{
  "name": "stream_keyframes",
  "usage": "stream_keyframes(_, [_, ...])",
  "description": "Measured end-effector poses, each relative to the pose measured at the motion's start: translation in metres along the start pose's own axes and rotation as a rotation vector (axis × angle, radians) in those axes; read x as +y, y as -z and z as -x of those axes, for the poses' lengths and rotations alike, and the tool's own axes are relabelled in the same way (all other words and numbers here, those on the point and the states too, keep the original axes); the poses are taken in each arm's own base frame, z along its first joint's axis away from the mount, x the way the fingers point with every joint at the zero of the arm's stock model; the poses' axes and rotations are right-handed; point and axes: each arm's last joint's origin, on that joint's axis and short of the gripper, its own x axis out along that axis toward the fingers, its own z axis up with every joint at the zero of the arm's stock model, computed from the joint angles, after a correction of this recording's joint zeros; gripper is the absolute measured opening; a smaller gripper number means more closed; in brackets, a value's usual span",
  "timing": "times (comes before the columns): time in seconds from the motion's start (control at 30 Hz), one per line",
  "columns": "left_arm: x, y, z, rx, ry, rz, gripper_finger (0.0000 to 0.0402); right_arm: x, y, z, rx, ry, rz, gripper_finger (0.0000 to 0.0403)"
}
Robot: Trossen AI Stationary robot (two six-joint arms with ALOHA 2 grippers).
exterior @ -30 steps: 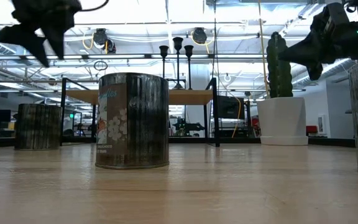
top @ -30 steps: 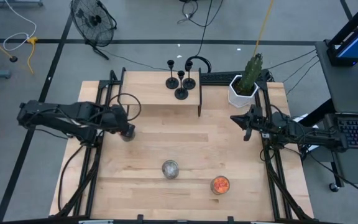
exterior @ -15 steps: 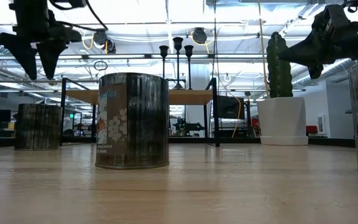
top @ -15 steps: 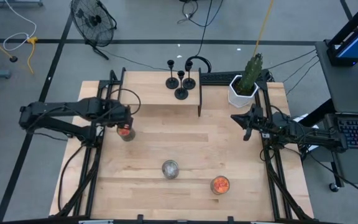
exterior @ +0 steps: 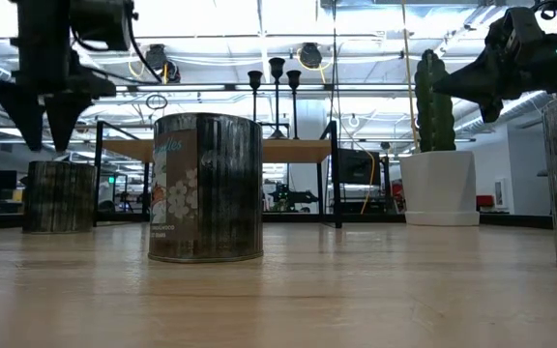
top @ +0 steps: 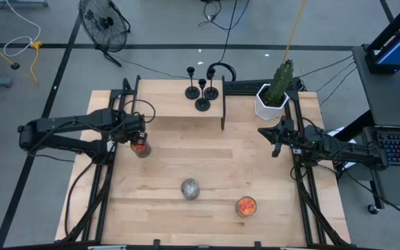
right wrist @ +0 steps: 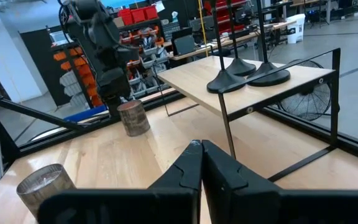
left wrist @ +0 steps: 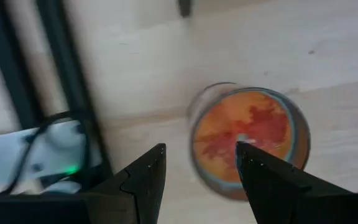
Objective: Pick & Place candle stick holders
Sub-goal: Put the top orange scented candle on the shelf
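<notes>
**Left claw over a jar, holders far off on the shelf**

The table [top: 207, 167] is pale wood, with a raised shelf [top: 179, 104] on black legs along its far edge. The left arm [top: 68, 132] reaches in from the left side; the right arm [top: 332, 149] lies along the right edge.

At the far right corner stands a cactus [top: 281, 80] in a white pot [top: 268, 104], just beyond the right gripper [top: 264, 132]. That gripper hangs above the table's right side, its fingers pressed together and holding nothing. It points toward the shelf from the right.

The left gripper [top: 136, 135] hangs above the left part of the table, straight over an orange-filled jar [top: 140, 148]. The left wrist view shows its fingers [left wrist: 145, 180] spread apart, with the jar's left rim showing in the gap and nothing gripped. In the low view its tips hang above the jar's top, apart from it.

The three holders [top: 201, 89] stand in a close cluster on the shelf, right of its middle, near a black upright post [top: 223, 104]. They are upright, with the nearest one [top: 203, 104] at the front. They lie well apart from both grippers, far and right of the left one, far and left of the right one.

Nearer, a silver can [top: 190, 188] stands mid-table, and a second orange jar [top: 246, 205] sits right of it by the near edge. Neither lies between a gripper and the shelf.
</notes>
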Motion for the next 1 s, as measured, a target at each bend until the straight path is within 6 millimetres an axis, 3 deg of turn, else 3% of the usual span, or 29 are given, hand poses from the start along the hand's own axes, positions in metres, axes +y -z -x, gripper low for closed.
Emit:
stream_keyframes(0.17, [-0.001, -0.001, -0.017, 0.002, 0.035, 0.029, 0.0200, 0.000, 0.000, 0.000, 0.000, 0.000, 0.000, 0.0000])
stream_keyframes(0.8, [-0.001, 0.002, -0.040, 0.031, 0.077, -0.015, 0.0199, -0.001, 0.000, 0.000, -0.008, 0.030, -0.003, 0.0000])
stream_keyframes(1.0, [0.000, 0.002, -0.042, 0.028, 0.069, -0.018, 0.0151, -0.001, 0.000, 0.000, -0.008, 0.029, -0.011, 0.0000])
